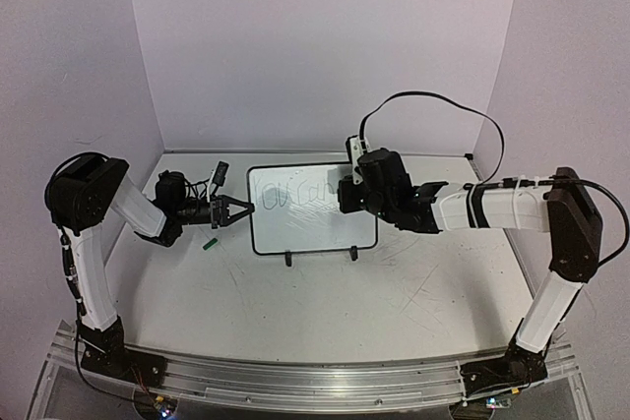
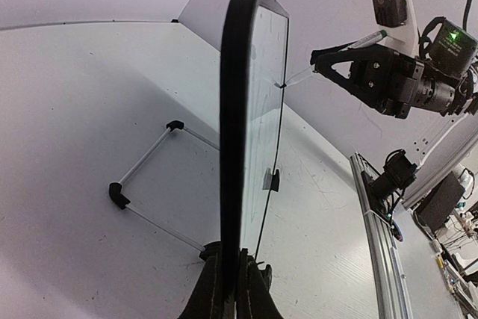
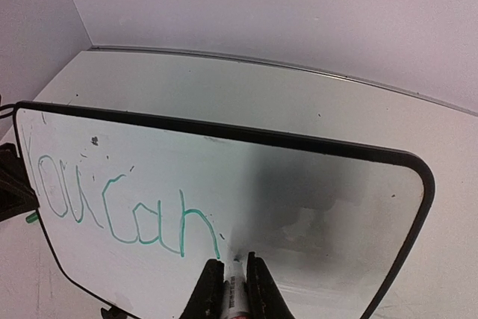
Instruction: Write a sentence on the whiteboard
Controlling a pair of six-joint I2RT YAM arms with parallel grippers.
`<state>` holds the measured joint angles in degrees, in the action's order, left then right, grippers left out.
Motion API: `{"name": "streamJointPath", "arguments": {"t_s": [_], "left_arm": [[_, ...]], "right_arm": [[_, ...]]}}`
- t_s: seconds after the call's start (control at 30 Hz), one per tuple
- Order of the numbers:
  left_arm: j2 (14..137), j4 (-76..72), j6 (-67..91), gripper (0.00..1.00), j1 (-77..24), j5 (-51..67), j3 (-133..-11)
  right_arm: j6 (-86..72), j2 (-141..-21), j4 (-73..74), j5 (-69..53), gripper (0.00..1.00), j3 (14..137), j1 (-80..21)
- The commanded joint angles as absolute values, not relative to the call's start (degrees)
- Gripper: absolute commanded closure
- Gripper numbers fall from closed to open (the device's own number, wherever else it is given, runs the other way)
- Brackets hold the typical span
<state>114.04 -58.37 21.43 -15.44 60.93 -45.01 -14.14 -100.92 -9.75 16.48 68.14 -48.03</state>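
**Grip.** The right fingers (image 3: 208, 293) are clenched on a marker (image 3: 234, 289). Its tip touches the whiteboard (image 3: 314, 184) just past the last letter. The left fingers (image 2: 213, 300) are clenched on the board's black frame at its left edge, steadying it upright on the bench (image 1: 345, 322).

**Handling.** We judge the whiteboard light and stiff, with a slick face that would smear if rubbed. It rests on small feet and a thin wire stand (image 2: 142, 177), so pen pressure could tip or slide it. The frame edge, where the left fingers have it, is the sound place to hold. The marker is slim and smooth and may twist in the grip. We consider a hold on the barrel near the tip adequate.

**Writing.** The sentence (image 3: 112, 211) reads "You can" in green on one line, and we judge it unfinished. The marker's label carries red print we cannot read. A small green object (image 1: 209, 241), possibly the cap, lies on the bench near the left fingers.
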Motion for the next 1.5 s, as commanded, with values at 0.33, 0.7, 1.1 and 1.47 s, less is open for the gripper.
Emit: {"name": "streamJointPath", "arguments": {"t_s": [0.33, 0.7, 1.1, 1.47], "left_arm": [[112.6, -56.3, 20.6, 1.00, -14.9, 59.2, -46.4], [112.3, -56.2, 20.4, 1.00, -14.9, 59.1, -46.3], [112.4, -56.0, 20.4, 1.00, -14.9, 59.2, -46.3], [112.7, -56.0, 20.2, 1.00, -14.9, 58.6, -46.3]], "right_arm": [[-15.6, -100.0, -10.7, 19.8, 1.00, 67.3, -47.8], [-17.3, -99.8, -10.4, 18.7, 1.00, 65.9, -47.8], [-18.6, -100.4, -14.3, 10.1, 1.00, 66.7, -49.1], [-16.7, -95.8, -14.5, 9.0, 1.00, 65.8, -52.8]]}}
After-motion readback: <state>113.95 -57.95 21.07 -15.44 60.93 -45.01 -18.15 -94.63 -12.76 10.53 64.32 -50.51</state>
